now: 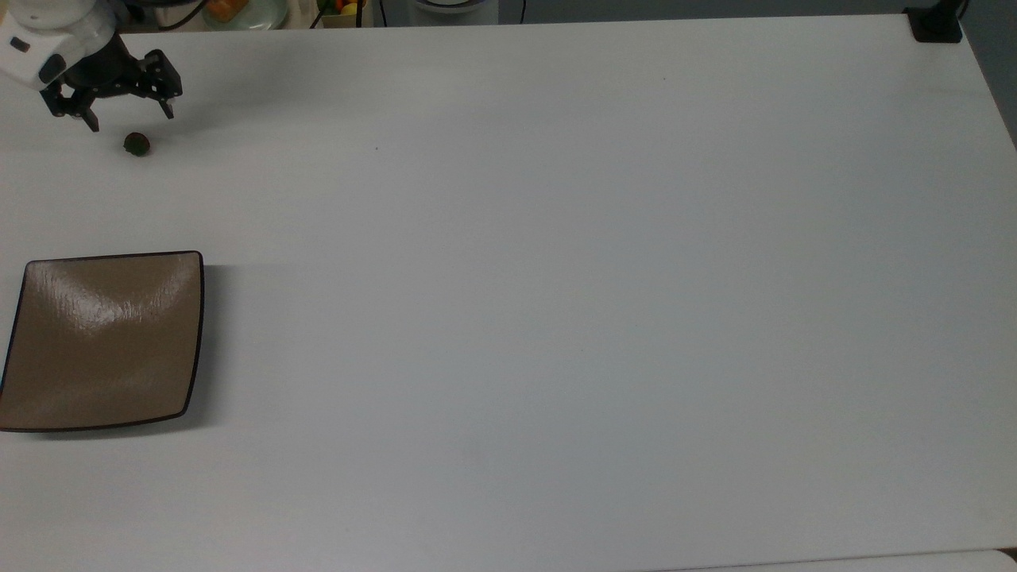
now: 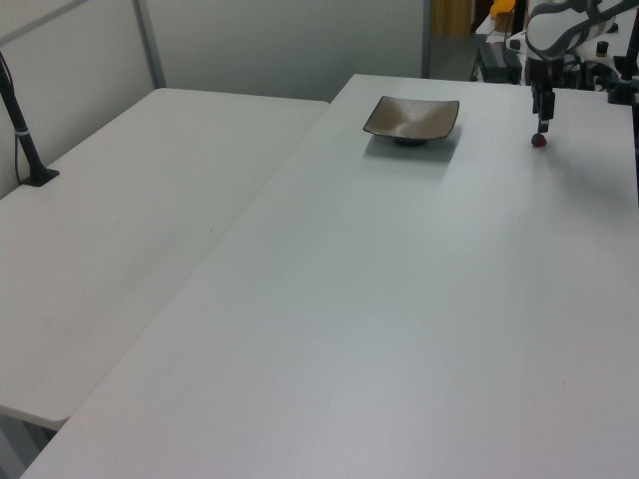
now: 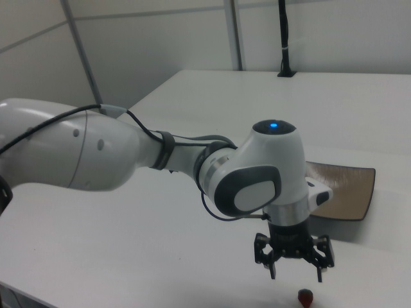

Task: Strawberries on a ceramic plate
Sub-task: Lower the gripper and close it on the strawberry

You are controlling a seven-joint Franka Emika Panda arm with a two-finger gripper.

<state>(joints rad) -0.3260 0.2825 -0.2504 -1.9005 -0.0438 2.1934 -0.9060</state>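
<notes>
I see my claw (image 1: 127, 115) spread wide and holding nothing, hanging just above the white bench (image 1: 556, 302) with its fingers pointing down. The strawberry (image 1: 137, 144) lies on the bench just at the claw's 6 o'clock in the top view, apart from both fingers. Further toward 6 o'clock, well apart, sits the square tan ceramic plate (image 1: 103, 342), bare.

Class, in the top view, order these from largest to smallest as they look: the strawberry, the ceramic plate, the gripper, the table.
1. table
2. ceramic plate
3. gripper, open; it hangs above the table, nearer the camera, so it may look bigger than it is
4. strawberry
</notes>
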